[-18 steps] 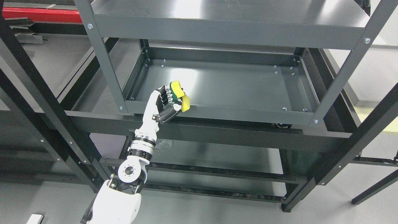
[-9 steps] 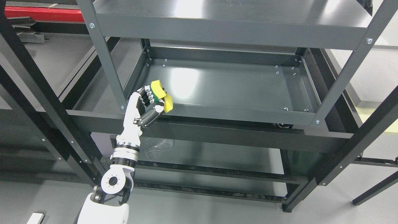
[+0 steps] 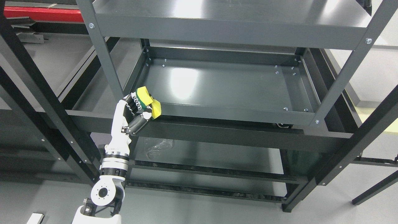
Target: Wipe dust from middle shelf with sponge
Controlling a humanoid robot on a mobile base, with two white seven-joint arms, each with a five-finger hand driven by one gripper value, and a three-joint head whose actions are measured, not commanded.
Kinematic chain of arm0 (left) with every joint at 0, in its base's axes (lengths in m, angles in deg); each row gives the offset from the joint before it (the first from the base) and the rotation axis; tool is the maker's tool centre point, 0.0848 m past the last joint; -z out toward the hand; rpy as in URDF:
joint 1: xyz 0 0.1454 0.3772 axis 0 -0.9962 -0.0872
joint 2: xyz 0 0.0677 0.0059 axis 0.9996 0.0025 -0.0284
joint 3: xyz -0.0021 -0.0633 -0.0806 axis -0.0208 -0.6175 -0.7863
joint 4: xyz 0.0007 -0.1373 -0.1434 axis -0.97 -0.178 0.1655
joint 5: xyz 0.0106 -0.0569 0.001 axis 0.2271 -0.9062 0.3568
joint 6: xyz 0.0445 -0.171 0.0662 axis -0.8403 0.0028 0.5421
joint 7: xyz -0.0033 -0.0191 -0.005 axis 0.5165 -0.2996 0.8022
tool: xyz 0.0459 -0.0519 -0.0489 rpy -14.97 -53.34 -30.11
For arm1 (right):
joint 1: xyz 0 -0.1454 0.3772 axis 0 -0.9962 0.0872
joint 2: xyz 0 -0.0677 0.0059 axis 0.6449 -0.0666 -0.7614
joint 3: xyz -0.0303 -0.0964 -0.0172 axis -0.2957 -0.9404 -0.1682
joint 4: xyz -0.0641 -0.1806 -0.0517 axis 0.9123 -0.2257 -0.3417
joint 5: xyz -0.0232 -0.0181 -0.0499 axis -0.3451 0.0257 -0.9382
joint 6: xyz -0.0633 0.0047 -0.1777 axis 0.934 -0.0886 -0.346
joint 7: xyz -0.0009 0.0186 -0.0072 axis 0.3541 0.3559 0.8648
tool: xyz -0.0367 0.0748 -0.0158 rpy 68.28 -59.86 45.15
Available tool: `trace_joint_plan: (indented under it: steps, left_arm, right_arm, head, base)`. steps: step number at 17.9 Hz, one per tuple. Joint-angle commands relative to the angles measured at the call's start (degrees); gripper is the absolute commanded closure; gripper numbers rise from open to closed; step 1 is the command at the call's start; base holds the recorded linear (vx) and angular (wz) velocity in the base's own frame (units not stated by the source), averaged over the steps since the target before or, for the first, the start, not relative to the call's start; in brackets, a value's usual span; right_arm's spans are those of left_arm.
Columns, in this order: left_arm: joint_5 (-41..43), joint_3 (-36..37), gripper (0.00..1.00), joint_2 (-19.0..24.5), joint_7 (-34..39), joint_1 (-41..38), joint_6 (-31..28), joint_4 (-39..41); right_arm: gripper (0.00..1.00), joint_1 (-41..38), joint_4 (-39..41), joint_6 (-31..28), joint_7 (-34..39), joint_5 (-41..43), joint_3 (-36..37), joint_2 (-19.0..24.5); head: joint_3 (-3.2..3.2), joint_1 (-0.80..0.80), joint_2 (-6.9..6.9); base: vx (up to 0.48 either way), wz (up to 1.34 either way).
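Observation:
My left hand is shut on a yellow and green sponge, squeezed between its fingers and thumb. The hand hangs at the front left corner of the middle shelf, a dark grey metal tray with a low raised lip. The sponge sits over the front lip, just right of the left front post. I cannot tell whether it touches the metal. My white left arm rises from the lower left. My right arm does not show.
A top shelf overhangs the middle one. Black frame beams cross below, with a crumpled clear plastic bag on a lower level. Slanted black posts flank both sides. A red bar lies at the far upper left.
My left hand has carried the sponge leftward and slightly toward me along the shelf's front lip, ending at the front left corner. The arm swung left with it.

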Motion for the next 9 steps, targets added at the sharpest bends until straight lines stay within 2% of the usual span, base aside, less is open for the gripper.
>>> trace_joint_plan:
  steps: [1,9]
  left_arm:
    - [-1.35,1.19,1.00,0.94,-0.04,-0.97,0.28,2.33]
    - [-1.96,2.25,1.00,0.94,-0.04,-1.23,0.72,2.16]
  right_arm:
    - [0.00,-0.01,1.00,-4.12,-0.08,0.00,0.00,-1.00]
    - [0.00,-0.01,1.00,-4.12,-0.08,0.00,0.00,-1.00]
  head:
    - [0.00,0.00,0.00]
    - [0.00,0.00,0.00]
  base:
    - [0.000,0.00]
    - [0.000,0.00]
